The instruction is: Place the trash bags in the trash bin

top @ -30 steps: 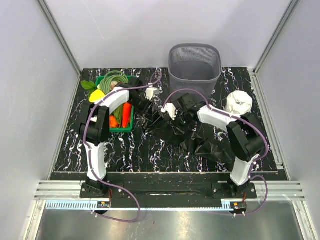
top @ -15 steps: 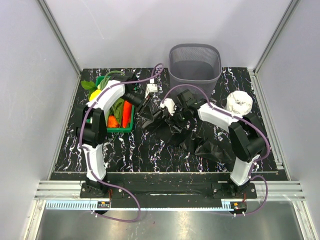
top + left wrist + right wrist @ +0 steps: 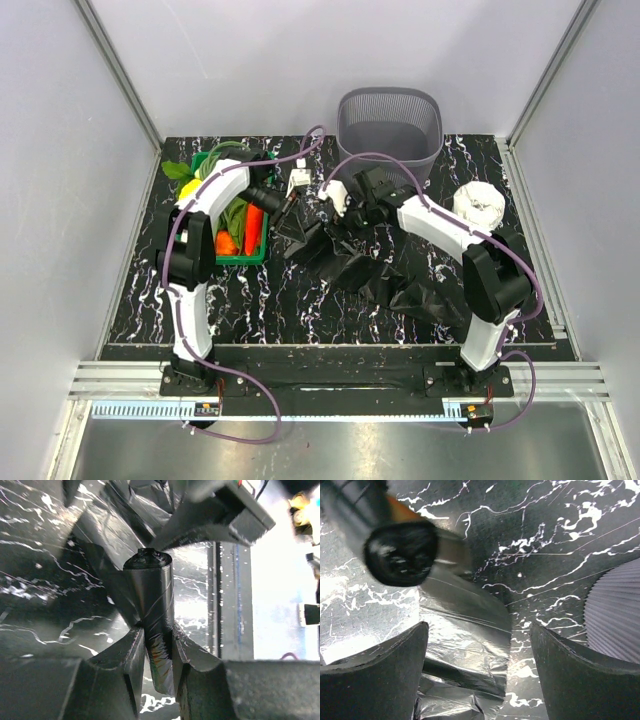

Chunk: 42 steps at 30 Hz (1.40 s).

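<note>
The left gripper [image 3: 157, 636] is clamping a twisted end of the trash bags [image 3: 372, 272], which are lying spread at centre. The right gripper [image 3: 477, 637], jaws wide and empty, is hovering over the film. The trash bin [image 3: 390, 160] is standing at 12 o'clock, the vegetable crate [image 3: 245, 258] at 9, the white roll [image 3: 478, 205] at 3.

The trash bags [image 3: 345, 262] were thin, glossy, wrinkled black film; the trash bin [image 3: 388, 160] matt grey plastic mesh; the desk [image 3: 270, 305] polished, white-veined black.
</note>
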Motion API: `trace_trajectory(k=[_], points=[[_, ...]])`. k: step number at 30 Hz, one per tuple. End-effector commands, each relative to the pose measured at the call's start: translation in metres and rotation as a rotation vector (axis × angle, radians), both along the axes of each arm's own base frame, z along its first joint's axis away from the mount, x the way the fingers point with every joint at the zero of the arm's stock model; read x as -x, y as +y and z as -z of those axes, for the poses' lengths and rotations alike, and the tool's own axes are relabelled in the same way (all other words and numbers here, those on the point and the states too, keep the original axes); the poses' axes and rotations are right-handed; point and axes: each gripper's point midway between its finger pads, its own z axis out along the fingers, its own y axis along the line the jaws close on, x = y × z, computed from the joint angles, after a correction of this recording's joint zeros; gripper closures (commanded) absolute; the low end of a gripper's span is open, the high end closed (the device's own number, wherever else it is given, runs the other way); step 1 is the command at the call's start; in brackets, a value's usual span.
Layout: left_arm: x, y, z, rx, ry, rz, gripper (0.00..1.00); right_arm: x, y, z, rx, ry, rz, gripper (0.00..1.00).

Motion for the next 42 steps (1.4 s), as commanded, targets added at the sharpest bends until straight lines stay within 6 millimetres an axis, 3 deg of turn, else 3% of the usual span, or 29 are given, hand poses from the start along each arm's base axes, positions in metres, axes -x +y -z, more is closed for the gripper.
trace_trajectory(k=[1, 6, 12, 21, 26, 28, 31, 35, 36, 42], points=[[0.016, 0.005, -0.03, 0.0, -0.01, -0.045, 1.0, -0.018, 0.005, -0.041, -0.062, -0.087, -0.013, 0.12], [0.022, 0.006, -0.038, 0.014, -0.015, -0.045, 1.0, -0.014, 0.017, -0.046, -0.124, -0.048, -0.067, 0.12], [0.025, 0.004, -0.043, 0.029, -0.016, -0.04, 1.0, 0.009, 0.035, -0.052, -0.227, 0.047, -0.163, 0.11], [0.028, -0.003, -0.043, 0.044, -0.003, -0.023, 1.0, 0.018, 0.049, -0.054, -0.301, 0.116, -0.239, 0.12], [0.028, -0.004, -0.045, 0.054, 0.007, -0.024, 1.0, 0.024, 0.054, -0.049, -0.327, 0.164, -0.267, 0.19], [0.028, -0.006, -0.045, 0.06, 0.005, -0.025, 1.0, 0.029, 0.055, -0.047, -0.34, 0.191, -0.274, 0.27], [0.027, -0.006, -0.045, 0.061, 0.006, -0.029, 1.0, 0.032, 0.054, -0.044, -0.334, 0.203, -0.268, 0.49], [0.027, -0.006, -0.04, 0.055, 0.011, -0.031, 0.99, 0.033, 0.052, -0.046, -0.323, 0.203, -0.242, 0.93], [0.026, -0.005, -0.038, 0.054, 0.009, -0.034, 0.98, 0.033, 0.051, -0.045, -0.318, 0.208, -0.232, 1.0], [0.018, -0.002, -0.033, 0.021, -0.027, -0.073, 0.79, 0.033, 0.038, -0.034, -0.25, 0.213, -0.154, 1.0]])
